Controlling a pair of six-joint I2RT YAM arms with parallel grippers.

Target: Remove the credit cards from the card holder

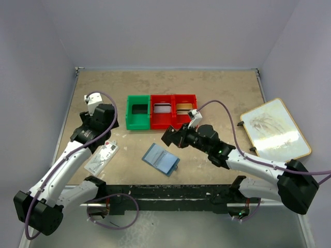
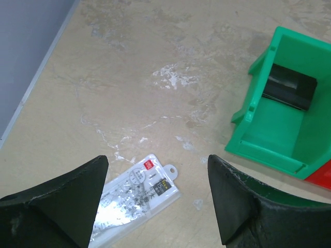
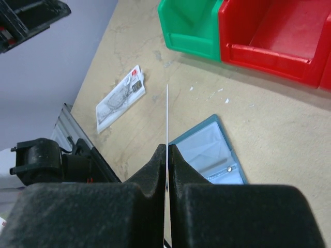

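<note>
The blue card holder [image 1: 161, 159] lies open on the table, its lighter blue slotted inside [image 3: 212, 150] facing up. My right gripper [image 1: 168, 137] hangs just above and behind it, shut [image 3: 167, 147] on a thin credit card [image 3: 167, 113] seen edge-on as a pale line. A dark card [image 2: 289, 87] lies in the green bin [image 1: 135, 123]. A silver-grey card [image 1: 162, 108] and a gold card [image 1: 183, 108] lie in the red bins [image 1: 173, 122]. My left gripper [image 1: 106, 114] is open [image 2: 158, 160] and empty, left of the green bin.
A white packet with red marks [image 1: 102, 156] lies on the table under my left gripper [image 2: 129, 196]. A framed pale tray [image 1: 274, 129] rests at the right edge. Walls bound the table on the left, back and right.
</note>
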